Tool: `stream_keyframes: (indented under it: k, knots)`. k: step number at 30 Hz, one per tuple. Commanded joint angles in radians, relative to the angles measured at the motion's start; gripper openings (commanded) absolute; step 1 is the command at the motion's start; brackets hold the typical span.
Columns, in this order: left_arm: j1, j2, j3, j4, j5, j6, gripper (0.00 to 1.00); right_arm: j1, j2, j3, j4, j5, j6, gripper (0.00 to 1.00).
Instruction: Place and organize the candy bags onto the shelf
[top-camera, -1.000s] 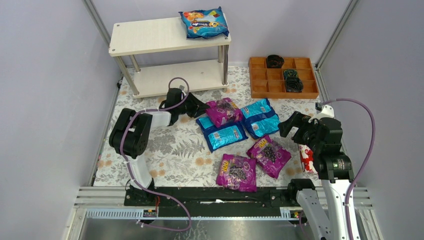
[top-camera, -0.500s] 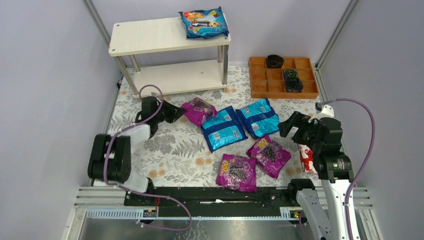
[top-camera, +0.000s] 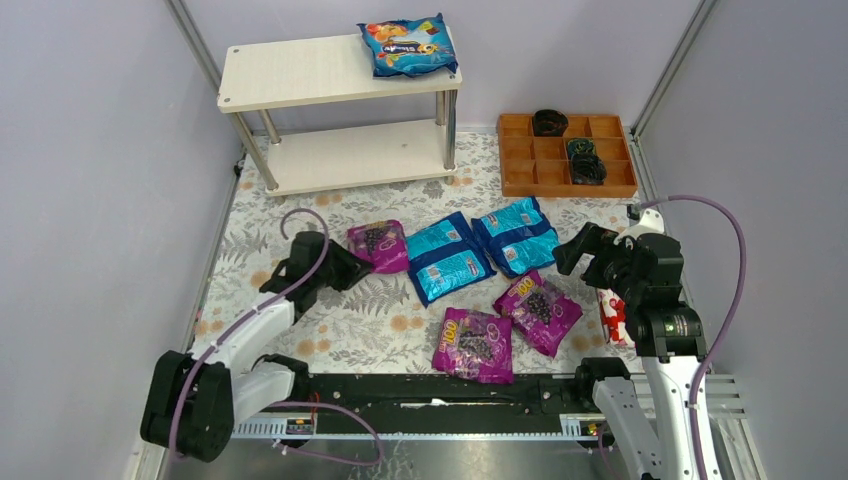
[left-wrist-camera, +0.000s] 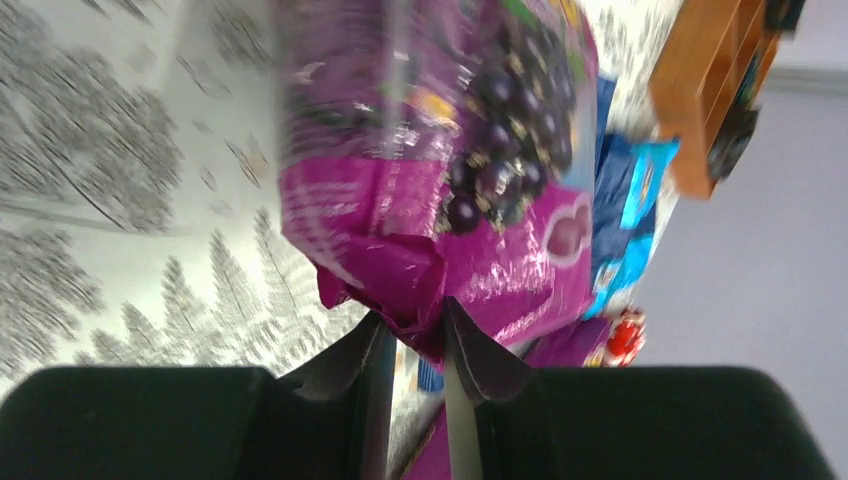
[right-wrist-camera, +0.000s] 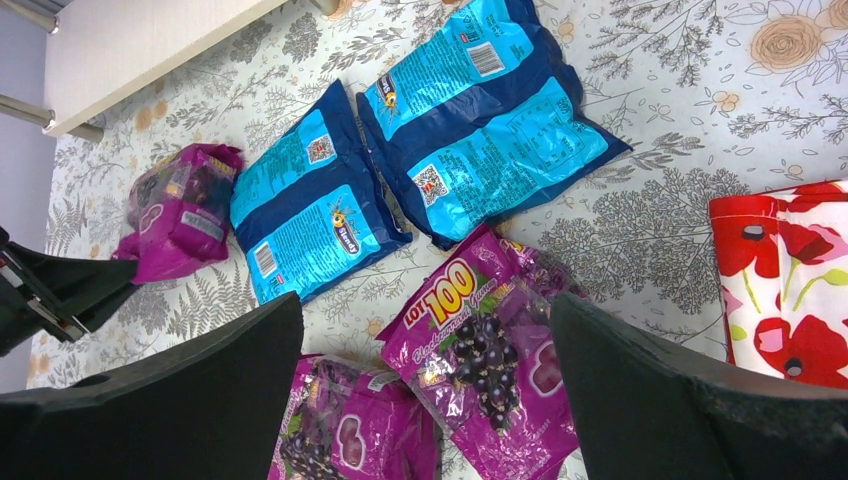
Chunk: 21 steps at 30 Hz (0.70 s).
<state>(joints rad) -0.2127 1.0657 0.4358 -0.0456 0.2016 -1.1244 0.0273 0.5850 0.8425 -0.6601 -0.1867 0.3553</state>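
My left gripper (top-camera: 352, 268) is shut on the crumpled corner of a purple candy bag (top-camera: 378, 245), left of the bag pile. In the left wrist view the bag (left-wrist-camera: 440, 150) fills the frame above the pinching fingertips (left-wrist-camera: 470, 350). Two blue candy bags (top-camera: 447, 258) (top-camera: 518, 235) lie side by side mid-table. Two more purple bags (top-camera: 538, 310) (top-camera: 474, 343) lie nearer the front. A third blue bag (top-camera: 408, 46) rests on the right end of the shelf's (top-camera: 300, 72) top board. My right gripper (top-camera: 590, 255) hovers open above the purple bag (right-wrist-camera: 490, 360) at the right.
An orange compartment tray (top-camera: 520, 180) with dark items sits at the back right. A white packet with red flowers (top-camera: 612, 315) lies under the right arm. Grey walls and metal posts close in the flower-patterned mat (top-camera: 340, 320).
The left arm has drawn back toward the near left, pulling the purple bag off the blue bags and leftward. Its jaws closed on the bag. The right arm stayed still.
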Motion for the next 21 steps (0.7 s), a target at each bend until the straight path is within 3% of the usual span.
stream_keyframes:
  k: [1, 5, 9, 13, 15, 16, 19, 21]
  knots:
    - [-0.159, -0.07, 0.098, -0.156, -0.101, 0.048, 0.35, 0.006, 0.005, -0.001, 0.032, -0.031, -0.017, 1.0]
    - [-0.175, -0.095, 0.146, -0.319, -0.159, 0.128, 0.73, 0.006, -0.003, -0.001, 0.031, -0.022, -0.018, 1.0]
    - [-0.171, -0.089, 0.189, -0.38, -0.124, 0.207, 0.98, 0.007, 0.006, -0.002, 0.031, -0.026, -0.018, 1.0]
    - [-0.088, -0.022, 0.193, -0.397, 0.022, 0.213, 0.99, 0.007, 0.019, -0.002, 0.034, -0.034, -0.017, 1.0]
    - [0.007, -0.014, 0.174, -0.38, 0.094, 0.214, 0.99, 0.006, 0.019, -0.001, 0.033, -0.034, -0.018, 1.0]
    - [0.114, -0.048, 0.149, -0.354, 0.124, 0.211, 0.99, 0.007, 0.015, -0.002, 0.031, -0.029, -0.019, 1.0]
    - [0.159, -0.114, 0.105, -0.302, 0.122, 0.168, 0.99, 0.006, 0.015, -0.002, 0.031, -0.024, -0.018, 1.0]
    - [0.165, -0.139, 0.027, -0.18, 0.184, 0.09, 0.99, 0.006, 0.022, -0.002, 0.034, -0.026, -0.016, 1.0]
